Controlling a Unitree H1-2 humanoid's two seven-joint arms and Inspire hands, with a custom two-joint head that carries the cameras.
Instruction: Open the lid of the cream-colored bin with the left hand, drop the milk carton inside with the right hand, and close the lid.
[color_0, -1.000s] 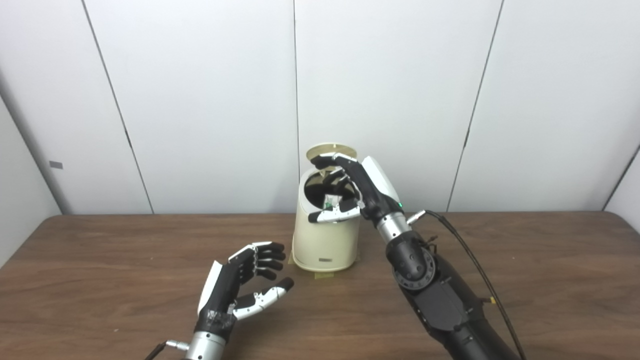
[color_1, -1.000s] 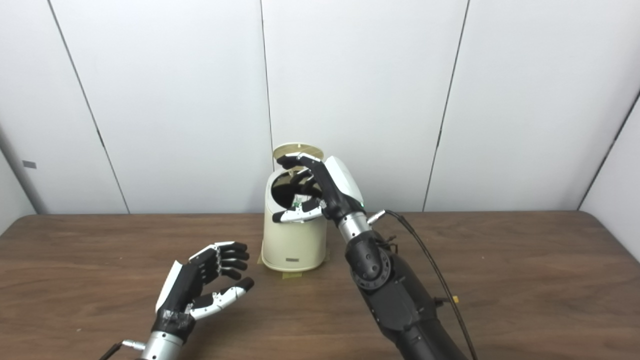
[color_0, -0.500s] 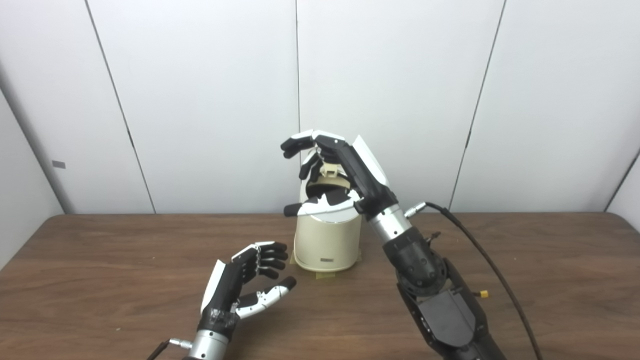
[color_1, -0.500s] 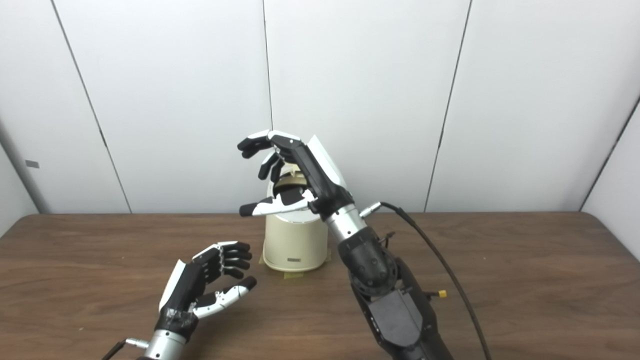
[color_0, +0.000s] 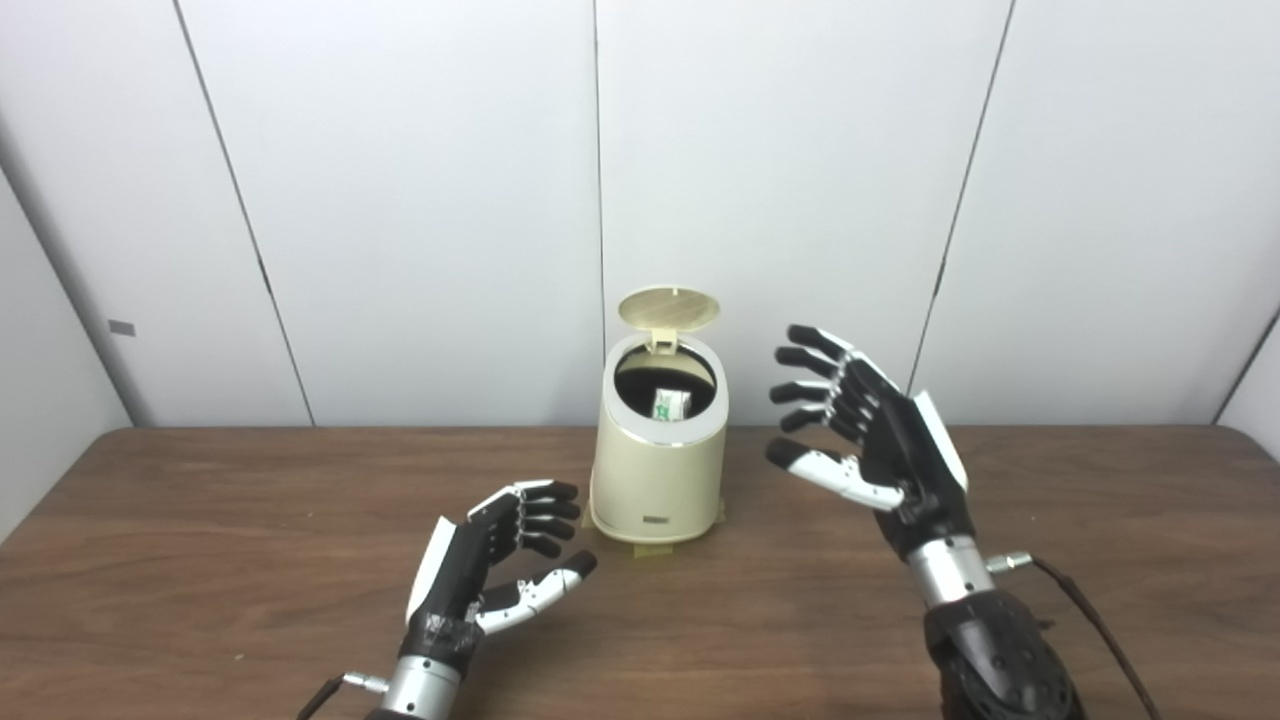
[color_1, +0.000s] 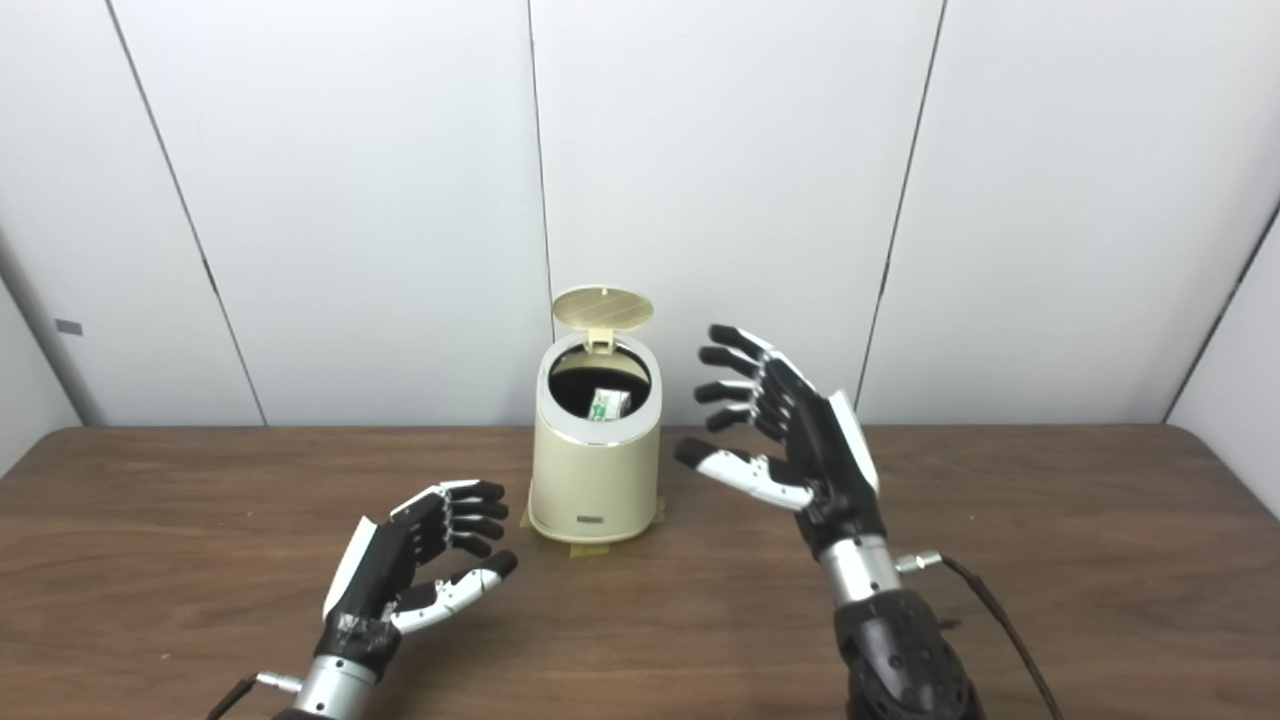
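The cream-colored bin (color_0: 657, 470) stands at the back middle of the brown table, its round lid (color_0: 669, 308) tipped up and open behind the mouth. Inside the dark opening a white and green milk carton (color_0: 669, 404) shows. My right hand (color_0: 872, 435) hangs in the air to the right of the bin, open, fingers spread toward it and holding nothing. My left hand (color_0: 492, 560) hovers low over the table in front and left of the bin, open with curled fingers, empty.
The table (color_0: 200, 560) stretches wide on both sides; a white panelled wall rises right behind the bin. A strip of tape (color_0: 652, 545) lies under the bin's base. A black cable (color_0: 1085, 620) trails from my right wrist.
My right hand rose out of the bin's mouth, then drew back to the right, empty. The carton now lies inside the bin. My left hand stayed put.
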